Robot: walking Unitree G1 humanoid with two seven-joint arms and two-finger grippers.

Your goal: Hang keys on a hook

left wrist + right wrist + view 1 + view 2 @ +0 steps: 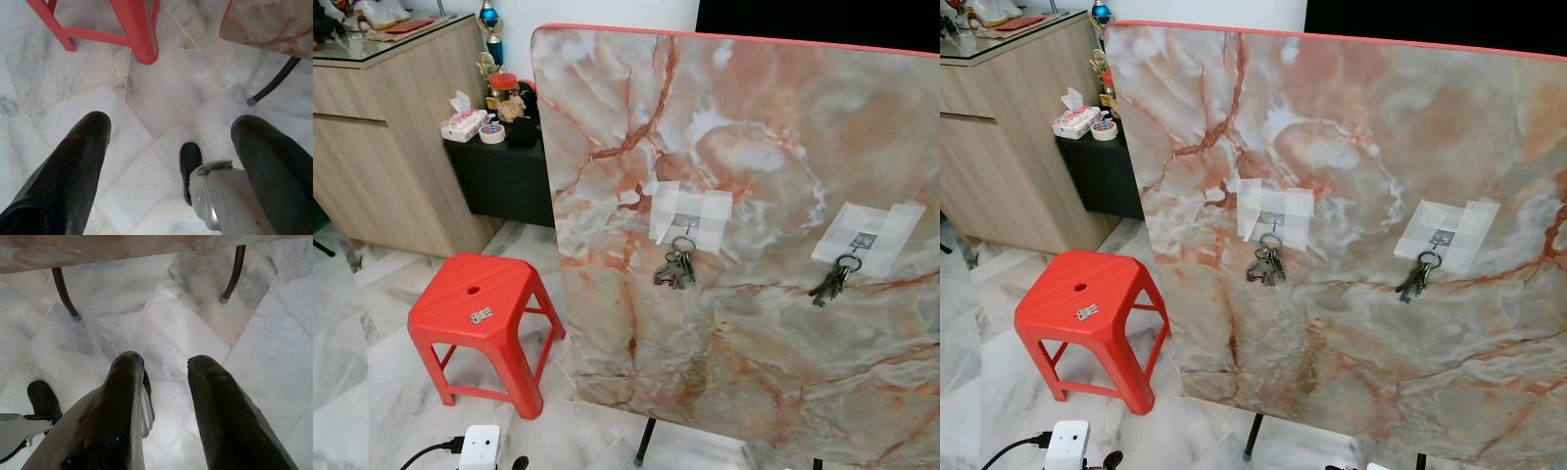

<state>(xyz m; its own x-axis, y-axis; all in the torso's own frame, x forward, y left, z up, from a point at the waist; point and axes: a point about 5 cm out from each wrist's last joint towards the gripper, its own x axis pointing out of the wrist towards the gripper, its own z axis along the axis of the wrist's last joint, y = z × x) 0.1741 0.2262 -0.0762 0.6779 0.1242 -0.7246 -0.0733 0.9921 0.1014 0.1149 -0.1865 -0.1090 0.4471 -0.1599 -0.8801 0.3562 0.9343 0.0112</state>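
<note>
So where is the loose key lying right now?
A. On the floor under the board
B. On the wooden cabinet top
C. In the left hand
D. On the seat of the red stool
D. The small key lies on the seat of the red stool, near the hole in it; two key bunches hang on the marble board's hooks.

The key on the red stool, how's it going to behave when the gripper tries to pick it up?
The key lies flat on the stool's smooth seat, so it may well skid when nudged. It looks small, thin and rigid, probably light, leaving long fingers little edge to catch.
</note>
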